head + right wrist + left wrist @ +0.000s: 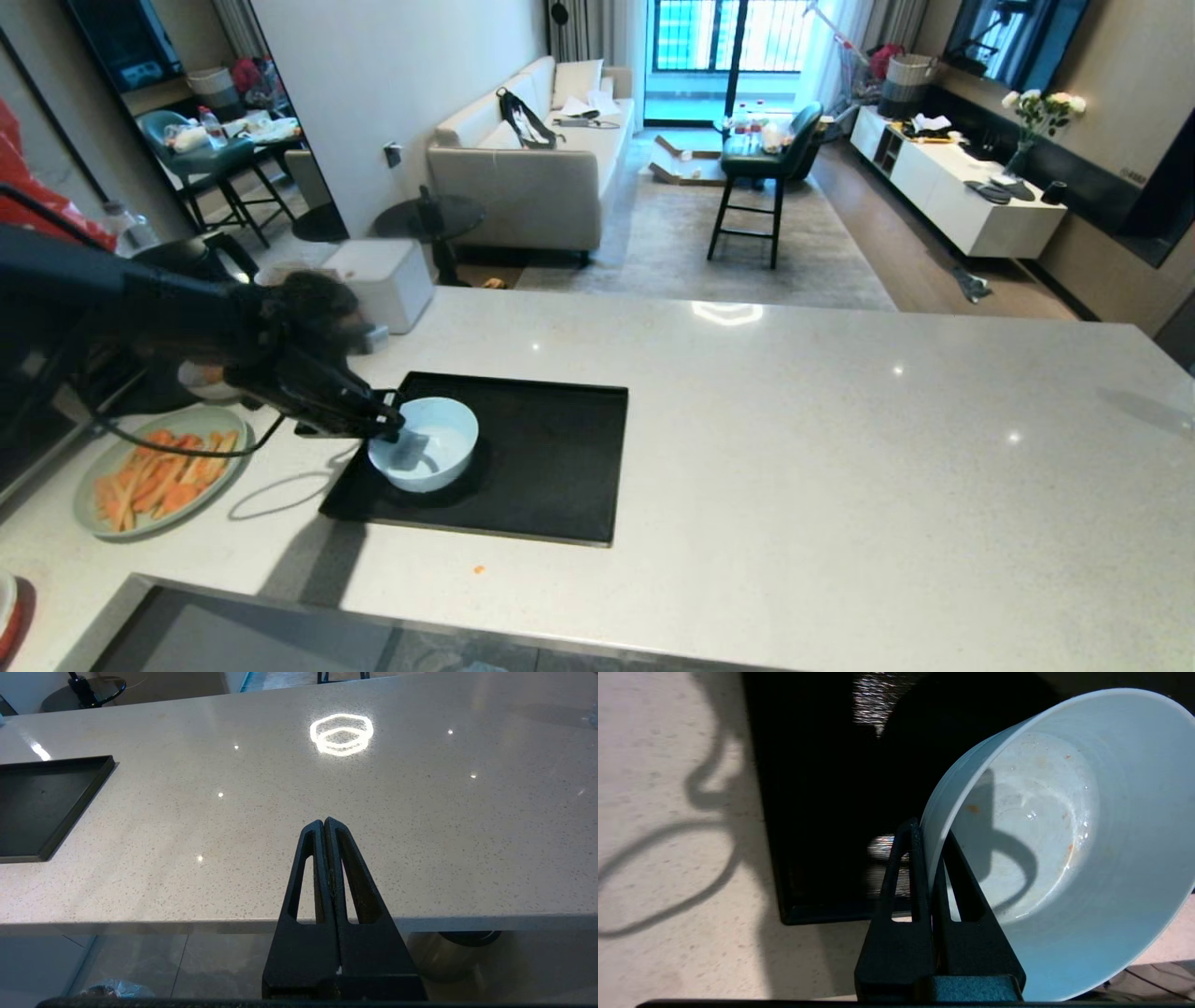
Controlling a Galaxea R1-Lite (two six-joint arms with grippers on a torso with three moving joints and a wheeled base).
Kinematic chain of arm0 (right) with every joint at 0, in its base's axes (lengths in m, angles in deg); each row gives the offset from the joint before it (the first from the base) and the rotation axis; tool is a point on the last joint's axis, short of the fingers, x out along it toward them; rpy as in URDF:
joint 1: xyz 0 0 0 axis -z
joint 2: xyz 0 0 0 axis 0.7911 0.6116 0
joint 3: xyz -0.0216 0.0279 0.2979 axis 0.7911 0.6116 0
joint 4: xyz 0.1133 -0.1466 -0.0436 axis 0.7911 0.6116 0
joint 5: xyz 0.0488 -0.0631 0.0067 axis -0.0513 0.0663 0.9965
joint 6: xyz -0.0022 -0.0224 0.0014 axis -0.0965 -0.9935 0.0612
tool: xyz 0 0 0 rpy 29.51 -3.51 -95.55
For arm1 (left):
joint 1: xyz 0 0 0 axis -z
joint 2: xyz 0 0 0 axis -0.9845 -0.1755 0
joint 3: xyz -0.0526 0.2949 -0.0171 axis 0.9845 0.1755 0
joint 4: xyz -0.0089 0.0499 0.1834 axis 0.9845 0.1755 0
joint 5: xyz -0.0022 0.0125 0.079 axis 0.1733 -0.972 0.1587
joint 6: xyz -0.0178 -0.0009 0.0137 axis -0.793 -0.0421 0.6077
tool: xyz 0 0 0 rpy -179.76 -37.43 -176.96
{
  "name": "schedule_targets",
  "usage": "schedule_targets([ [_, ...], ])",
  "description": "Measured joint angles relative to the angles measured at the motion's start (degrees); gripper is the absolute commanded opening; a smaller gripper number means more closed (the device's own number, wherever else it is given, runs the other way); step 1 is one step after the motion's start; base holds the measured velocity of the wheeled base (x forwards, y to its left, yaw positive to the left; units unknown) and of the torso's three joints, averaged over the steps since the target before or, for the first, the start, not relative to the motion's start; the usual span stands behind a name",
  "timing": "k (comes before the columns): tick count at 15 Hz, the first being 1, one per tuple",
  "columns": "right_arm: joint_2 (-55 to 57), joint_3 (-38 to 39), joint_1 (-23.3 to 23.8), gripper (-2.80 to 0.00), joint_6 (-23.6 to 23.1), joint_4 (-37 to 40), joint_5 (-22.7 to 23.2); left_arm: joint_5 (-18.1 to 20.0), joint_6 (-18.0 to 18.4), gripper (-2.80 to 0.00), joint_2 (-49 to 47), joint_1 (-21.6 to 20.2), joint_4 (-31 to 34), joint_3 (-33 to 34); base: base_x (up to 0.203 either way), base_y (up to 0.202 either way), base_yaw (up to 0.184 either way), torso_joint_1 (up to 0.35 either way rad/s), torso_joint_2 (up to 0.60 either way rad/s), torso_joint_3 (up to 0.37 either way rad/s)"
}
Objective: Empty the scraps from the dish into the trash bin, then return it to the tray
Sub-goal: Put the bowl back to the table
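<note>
The dish [429, 448], a small pale blue-white bowl, is over the left part of the black tray [551, 467]. My left gripper [397, 425] is shut on its near-left rim. In the left wrist view, one finger is outside the wall and one inside, and the dish [1064, 835] is tilted over the tray [822, 812]. I cannot tell whether it touches the tray. It holds only orange smears; no scraps show in it. I cannot make out the trash bin. My right gripper [324, 821] is shut and empty at the counter's near edge, right of the tray [42, 807].
A pale green plate [86, 467] heaped with carrot strips [159, 476] sits left of the tray, under my left arm. A small orange bit [478, 568] lies on the counter before the tray. A shiny round metal thing [444, 956] shows below the counter edge.
</note>
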Motion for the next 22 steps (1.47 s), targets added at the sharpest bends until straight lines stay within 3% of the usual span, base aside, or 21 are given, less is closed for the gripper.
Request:
schedule_targets([
  [6,0.0,0.0,0.0,-2.8,0.0,0.0,0.0,3.7,0.2,-2.8,-4.0,-0.1,-5.2,-0.2,0.0,0.0,0.0,0.0,0.0,0.0],
  [15,0.0,0.0,0.0,-2.8,0.0,0.0,0.0,3.8,0.4,-2.8,-8.1,-0.7,-10.2,0.1,0.0,0.0,0.0,0.0,0.0,0.0],
  [16,0.0,0.0,0.0,-2.8,0.0,0.0,0.0,3.8,0.4,0.0,-8.1,-0.7,-10.2,0.2,0.0,0.0,0.0,0.0,0.0,0.0],
  [22,0.0,0.0,0.0,-2.8,0.0,0.0,0.0,3.7,0.4,0.0,-6.4,-0.8,-10.1,1.1,0.0,0.0,0.0,0.0,0.0,0.0],
])
